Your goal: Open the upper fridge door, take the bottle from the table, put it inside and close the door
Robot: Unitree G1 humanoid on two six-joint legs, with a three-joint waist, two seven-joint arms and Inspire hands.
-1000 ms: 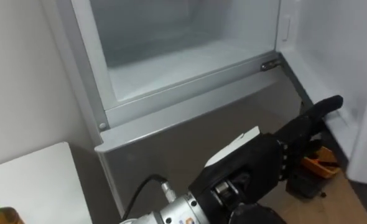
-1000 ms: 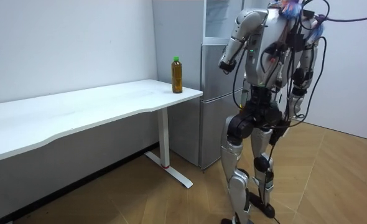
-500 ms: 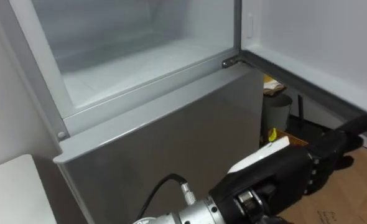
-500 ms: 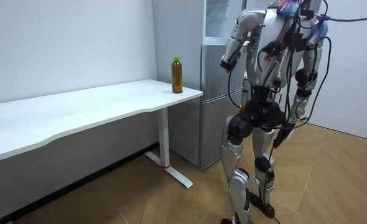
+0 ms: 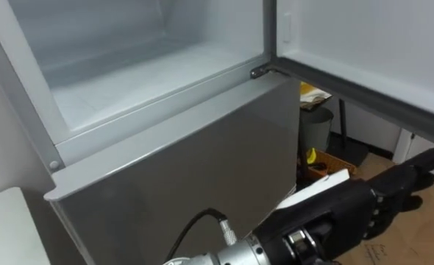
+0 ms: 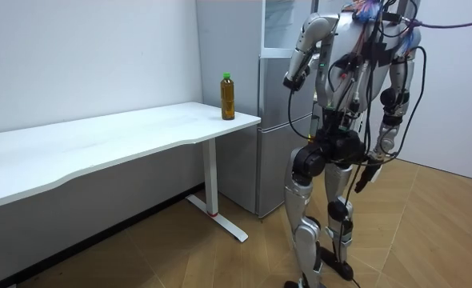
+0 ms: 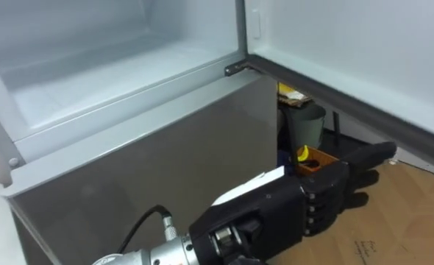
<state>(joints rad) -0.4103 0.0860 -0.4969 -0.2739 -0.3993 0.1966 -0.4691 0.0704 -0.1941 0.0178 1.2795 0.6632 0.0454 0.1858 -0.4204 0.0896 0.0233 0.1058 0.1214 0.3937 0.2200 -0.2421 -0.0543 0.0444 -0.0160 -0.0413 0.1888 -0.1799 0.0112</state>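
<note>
Left hand [image 5: 347,211] is held out flat and released, fingers straight and pointing right, grasping nothing. It hangs in front of the fridge's [image 5: 195,165] shut grey lower door, below the lip of the upper compartment [image 5: 129,81]. That compartment is open, showing white walls and a white floor, with its door [image 5: 364,44] swung out to the right above the hand.

Past the fingertips, beside the fridge, a dark bin [image 5: 317,125] stands on the wood floor with something yellow and pale showing at its rim. Just in front of it lies an orange box [image 5: 333,166] holding small items that cannot be made out, one of them yellow.

In the room view the robot stands upright facing the fridge, left arm raised. The right hand [image 6: 366,174] hangs low by the hip.

The bottle [image 6: 228,96], amber with a green cap, stands upright on the white table [image 6: 100,136], at the end nearest the fridge and well apart from both hands.
</note>
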